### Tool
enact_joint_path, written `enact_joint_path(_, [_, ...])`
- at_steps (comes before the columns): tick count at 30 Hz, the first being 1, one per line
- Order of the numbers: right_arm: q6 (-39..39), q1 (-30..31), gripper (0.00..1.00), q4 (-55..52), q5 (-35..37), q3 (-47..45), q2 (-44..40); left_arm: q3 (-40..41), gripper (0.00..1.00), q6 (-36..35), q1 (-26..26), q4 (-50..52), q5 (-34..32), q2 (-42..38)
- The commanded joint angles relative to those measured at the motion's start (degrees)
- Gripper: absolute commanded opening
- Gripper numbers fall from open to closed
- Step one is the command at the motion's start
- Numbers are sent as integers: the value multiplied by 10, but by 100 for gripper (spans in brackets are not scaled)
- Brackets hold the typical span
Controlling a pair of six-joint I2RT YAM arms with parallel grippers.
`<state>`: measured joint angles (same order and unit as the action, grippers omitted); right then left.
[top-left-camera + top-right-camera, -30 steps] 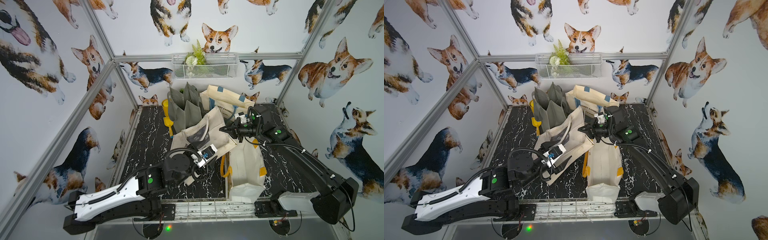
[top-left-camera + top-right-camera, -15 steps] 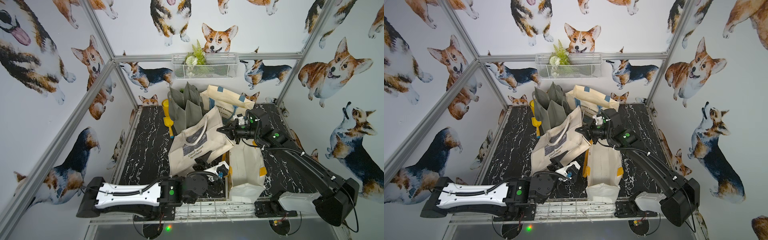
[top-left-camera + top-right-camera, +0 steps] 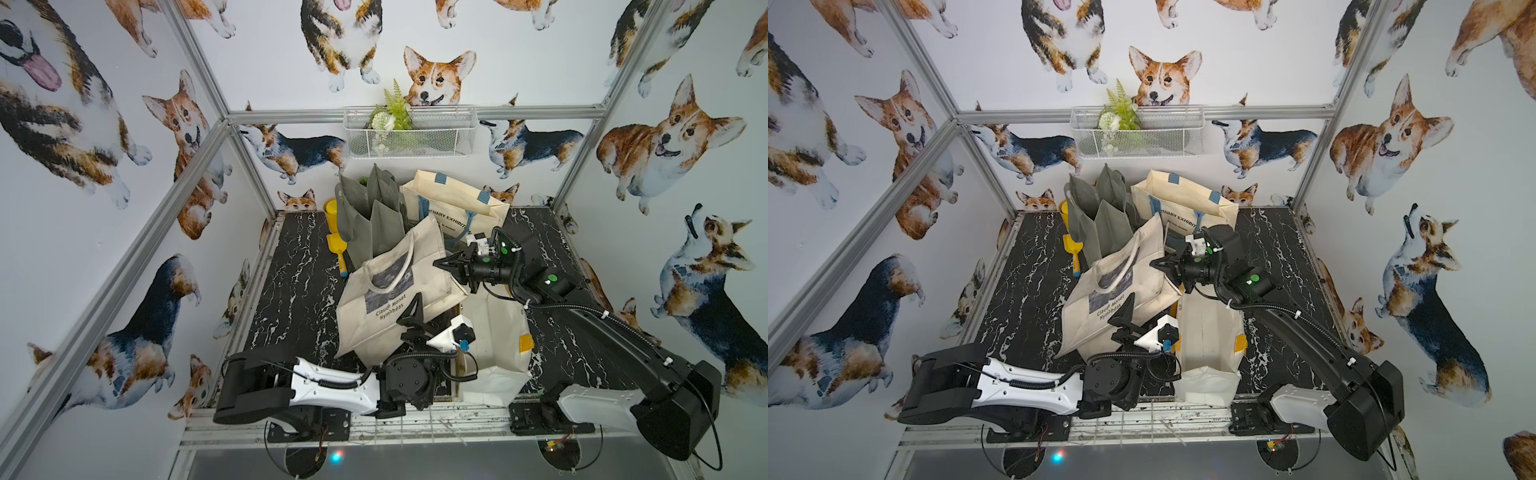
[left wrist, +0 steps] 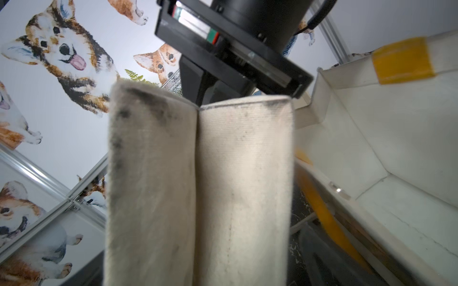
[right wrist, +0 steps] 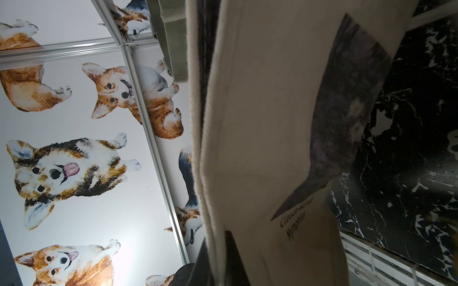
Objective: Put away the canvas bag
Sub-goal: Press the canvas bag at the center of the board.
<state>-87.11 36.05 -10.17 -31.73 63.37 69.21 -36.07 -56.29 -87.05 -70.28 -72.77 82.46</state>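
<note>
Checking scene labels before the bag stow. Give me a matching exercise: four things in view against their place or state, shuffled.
1 Monet bag
2 grey bag
3 scoop
4 wire basket

a hung on the back wall
b yellow, beside the grey bag
c pinched at its edge by the right gripper
d upright behind the Monet bag

Pairs: 1-c, 2-d, 3-b, 4-a

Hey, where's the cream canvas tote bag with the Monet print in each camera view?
Top view: cream canvas tote bag with the Monet print, mid-picture.
Top view: mid-picture, slightly further left.
Left wrist: its blank folded edge fills the middle.
Right wrist: its printed face crosses the middle.
Shared landmark: corgi-print wallpaper.
</note>
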Motion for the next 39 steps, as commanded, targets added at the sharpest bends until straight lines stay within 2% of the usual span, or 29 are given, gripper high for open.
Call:
enact_joint_path(1, [-108,1,0,56,28,-5,-11,-2,100,-60,12,-110,-40,-5])
enact_joint_path(3, [-108,1,0,56,30,-8,-15,2,98,-60,19,-102,-57,-6])
enact_joint_path(5, [-105,1,0,56,28,-5,-15,3,89,-56,24,-88,-64,-6])
enact_joint_path(7, [-103,1,0,55,26,-3,-14,4,76,-52,25,-73,-69,-10])
enact_joint_path(10, [-99,0,0,50,25,-1,-14,10,46,-44,25,-58,-78,-33])
enact_joint_path(12, [-97,0,7,50,24,-7,-15,8,31,-44,24,-29,-84,-58])
enact_joint_path(15, [-85,-2,17,44,24,-13,-18,4,19,-16,11,66,-74,-119])
enact_joint_path(16, [-74,-4,24,41,22,-12,-18,-4,17,29,5,157,-63,-154])
enact_joint_path(17, [-56,-7,29,33,20,-7,-19,-22,15,113,1,304,-43,-196])
enact_joint_path(18, [-41,-10,33,26,17,-2,-17,-53,14,224,2,481,-1,-240])
enact_joint_path(19, [-24,-13,35,20,16,5,-16,-96,11,385,12,711,87,-282])
enact_joint_path(20, [-5,-17,38,10,14,14,-13,-115,10,465,40,793,146,-314])
enact_joint_path(21, [19,-21,40,2,11,24,-9,-122,4,525,52,841,166,-337])
enact_joint_path(22, [32,-24,41,-3,11,32,-8,-122,0,543,55,864,168,-352])
enact_joint_path(26, [91,-33,45,-14,4,67,11,-188,0,597,55,991,197,-375])
enact_joint_path(31, [173,-33,47,-22,-13,125,48,-240,1,649,66,1050,236,-368])
enact_joint_path(36, [272,-33,48,-48,-18,174,70,-291,0,724,133,1114,305,-376])
enact_joint_path(39, [314,-30,48,-47,-37,193,77,-297,0,724,175,1118,363,-386])
